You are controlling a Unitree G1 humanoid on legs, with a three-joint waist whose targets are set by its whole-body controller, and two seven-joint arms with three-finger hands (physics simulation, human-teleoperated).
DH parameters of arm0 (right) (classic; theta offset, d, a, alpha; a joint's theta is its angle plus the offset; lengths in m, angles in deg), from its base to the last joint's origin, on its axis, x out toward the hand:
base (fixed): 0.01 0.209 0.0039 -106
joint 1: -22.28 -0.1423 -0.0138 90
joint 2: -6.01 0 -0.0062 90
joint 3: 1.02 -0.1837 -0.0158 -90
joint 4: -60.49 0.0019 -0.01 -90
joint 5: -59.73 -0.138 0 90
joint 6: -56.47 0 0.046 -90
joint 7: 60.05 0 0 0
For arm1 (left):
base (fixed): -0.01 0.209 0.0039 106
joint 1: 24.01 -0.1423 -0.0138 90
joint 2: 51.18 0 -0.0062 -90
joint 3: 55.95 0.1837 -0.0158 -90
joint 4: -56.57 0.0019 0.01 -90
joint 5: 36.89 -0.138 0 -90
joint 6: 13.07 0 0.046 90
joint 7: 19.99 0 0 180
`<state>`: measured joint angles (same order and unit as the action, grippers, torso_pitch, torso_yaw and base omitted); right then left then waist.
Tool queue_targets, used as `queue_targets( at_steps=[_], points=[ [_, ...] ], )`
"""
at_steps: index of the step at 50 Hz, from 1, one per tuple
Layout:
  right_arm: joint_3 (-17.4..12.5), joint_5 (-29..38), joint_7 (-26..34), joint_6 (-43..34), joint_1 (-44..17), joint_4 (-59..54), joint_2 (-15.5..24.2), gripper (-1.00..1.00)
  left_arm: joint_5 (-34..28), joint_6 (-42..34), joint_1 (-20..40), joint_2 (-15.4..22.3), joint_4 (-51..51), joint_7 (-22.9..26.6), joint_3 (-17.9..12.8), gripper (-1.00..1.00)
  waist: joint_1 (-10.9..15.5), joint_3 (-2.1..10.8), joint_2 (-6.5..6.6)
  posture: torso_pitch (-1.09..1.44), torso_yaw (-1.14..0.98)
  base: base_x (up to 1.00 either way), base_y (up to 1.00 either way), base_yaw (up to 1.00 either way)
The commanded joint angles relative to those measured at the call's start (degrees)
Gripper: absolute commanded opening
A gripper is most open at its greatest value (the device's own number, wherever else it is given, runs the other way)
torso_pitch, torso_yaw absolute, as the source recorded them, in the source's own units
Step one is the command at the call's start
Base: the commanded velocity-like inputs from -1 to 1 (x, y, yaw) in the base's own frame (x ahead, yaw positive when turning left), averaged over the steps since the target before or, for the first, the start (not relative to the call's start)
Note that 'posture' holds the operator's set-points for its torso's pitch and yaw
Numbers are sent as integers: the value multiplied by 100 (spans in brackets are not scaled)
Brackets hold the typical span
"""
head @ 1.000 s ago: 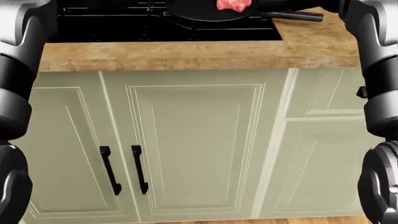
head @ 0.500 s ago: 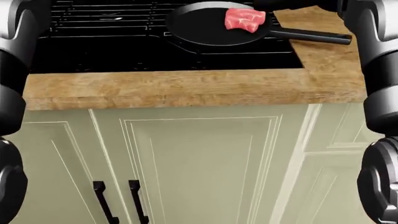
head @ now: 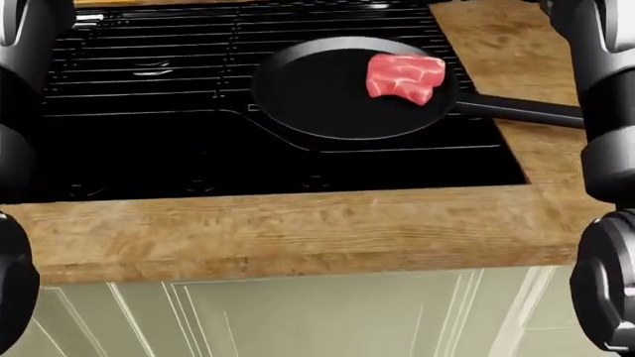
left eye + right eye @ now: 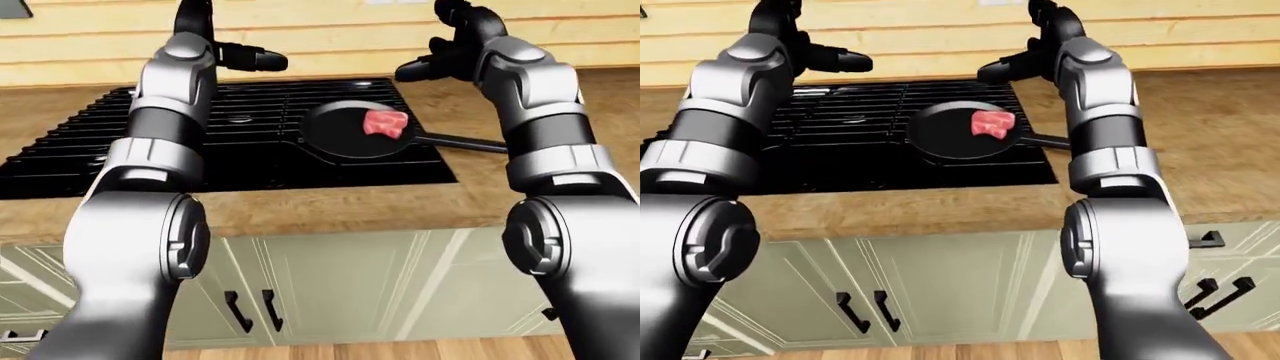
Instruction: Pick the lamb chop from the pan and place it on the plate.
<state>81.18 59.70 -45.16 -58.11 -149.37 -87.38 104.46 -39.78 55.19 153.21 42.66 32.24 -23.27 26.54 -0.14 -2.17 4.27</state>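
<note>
Wooden counter [image 3: 298,230] runs under us, with a black gas stove [image 3: 149,111] set into it and pale green cabinet doors [image 4: 330,285] below. We hold both arms raised and bent at the elbow over the stove, forearms reaching toward its far edge by the plank wall [image 4: 330,37]. Our left hand [image 4: 240,56] hangs above the stove's far left part, its dark fingers stretched sideways and holding nothing. Our right hand [image 4: 440,60] hovers above the stove's far right corner, fingers loosely spread and drooping, also empty and well clear of the pan. A black frying pan [image 3: 327,97] sits on the stove's right side, its handle [image 3: 521,110] reaching over the stove's right edge onto the counter. We see the lamb chop [image 3: 404,76] lying in the pan, near its right rim.
</note>
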Motion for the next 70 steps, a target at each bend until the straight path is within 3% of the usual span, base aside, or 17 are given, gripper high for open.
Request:
queue_targets(
  at_steps=[1, 3, 7, 8, 9, 12, 13, 15, 17, 20, 22, 24, 26, 28, 34, 52, 70],
  points=[
    [-68, 2, -34, 154, -251, 219, 144, 100, -10, 132, 283, 22, -220, -13, 4, 100, -67, 190, 23, 0, 0, 30, 0, 0],
    [-74, -5, -32, 162, -238, 219, 137, 100, -11, 134, 272, 13, -228, -10, 5, 100, -41, 245, -60, 0, 0, 30, 0, 0],
    [-73, 1, -27, 129, -261, 253, 157, 100, -16, 104, 309, 15, -235, -7, 6, 100, 5, 201, -263, 0, 0, 30, 0, 0],
    [-91, -24, -11, 125, -268, 269, 157, 100, -16, 94, 316, 20, -240, -4, 5, 100, 13, 30, -346, 0, 0, 0, 0, 0],
    [-106, -34, -34, 133, -297, 264, 165, 100, -15, 89, 315, 22, -242, -2, 3, 100, 6, 68, -359, 0, 0, 0, 0, 0],
    [-97, -38, -64, 78, -386, 166, 211, 100, -16, 75, 315, 27, -244, -4, 0, 100, 13, 115, -851, 0, 0, 0, 0, 0],
    [-56, -15, 24, 139, -390, 170, 218, 100, -19, 64, 318, 30, -254, 1, 3, 100, 77, 93, -637, 0, 0, 0, 0, 0],
    [-174, -115, 111, 314, -483, 93, 246, 100, -24, 53, 358, 44, -230, 2, 2, 100, 59, 104, -712, 0, 0, 0, 0, 0],
    [10, 159, 63, 1096, -427, 65, 335, 100, -30, 53, 373, 47, -225, 5, 3, 100, 40, 61, -770, 0, 0, 0, 0, 0],
    [14, 262, 294, 790, -644, -127, 448, 100, -38, 43, 409, 54, -212, 7, 4, 100, 31, -17, -664, 0, 0, 0, 0, 0],
    [-31, 259, 379, 660, -775, -139, 492, 100, -47, 25, 443, 67, -216, 15, 6, 100, 7, -66, -547, 0, 0, 0, 0, 0],
    [-69, 264, 390, 578, -858, -165, 537, 100, -57, 24, 437, 82, -222, 23, 8, 100, -35, -24, -291, 0, 0, 0, 0, 0],
    [-79, 310, 347, 591, -900, -250, 583, 100, -68, 41, 456, 100, -180, 20, 3, 100, -44, -16, -402, 0, 0, 0, 0, 0],
    [-70, 350, 361, 560, -966, -316, 612, 100, -80, 28, 499, 114, -164, 28, 4, 100, -37, 89, -446, 0, 0, 0, 0, 0],
    [165, 798, 768, 787, -1130, -515, 745, 100, -112, 36, 513, 180, -141, 49, -10, 100, 4, 161, -543, 0, 0, 0, 0, 0],
    [800, 3112, 1888, 2148, -860, -1093, 559, 100, -231, 162, 380, 287, -73, 84, -31, 100, -19, 124, -458, 0, 0, 0, 0, 0],
    [661, 3922, 2676, 2123, -666, -1045, -23, 100, -257, 246, 343, 309, 55, 63, -59, 100, -72, 122, -408, 0, 0, 0, 0, 0]
  ],
)
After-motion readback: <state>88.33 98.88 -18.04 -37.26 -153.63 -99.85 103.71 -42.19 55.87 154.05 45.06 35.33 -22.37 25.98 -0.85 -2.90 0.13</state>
